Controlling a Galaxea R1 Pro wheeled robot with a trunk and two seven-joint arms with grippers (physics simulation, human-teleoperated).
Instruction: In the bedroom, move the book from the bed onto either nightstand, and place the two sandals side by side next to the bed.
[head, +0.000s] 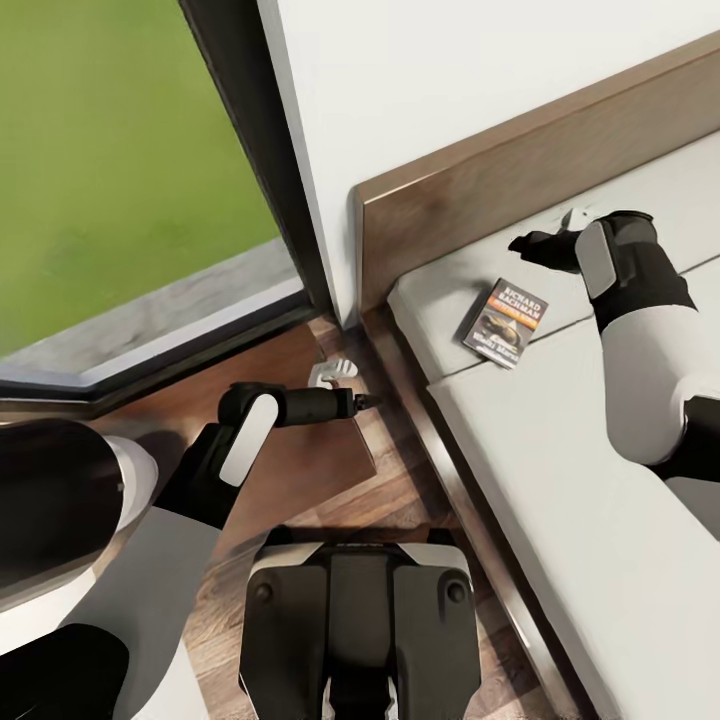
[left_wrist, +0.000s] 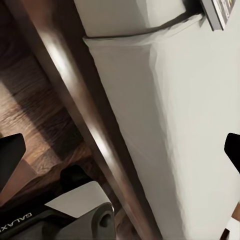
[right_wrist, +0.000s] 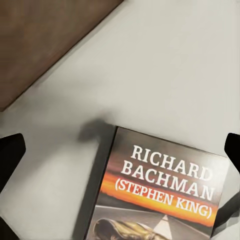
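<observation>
White arm shells; black joints, wrists; "GALAXEA" lettering

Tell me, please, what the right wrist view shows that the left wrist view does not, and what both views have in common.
Only the right wrist view shows the front cover of the book, with the lettering RICHARD BACHMAN (STEPHEN KING), and the headboard. Only the left wrist view shows the wood floor, the bed frame rail and part of the robot's base. Both show the light-grey mattress and the book; the left wrist view catches just one corner of it.
</observation>
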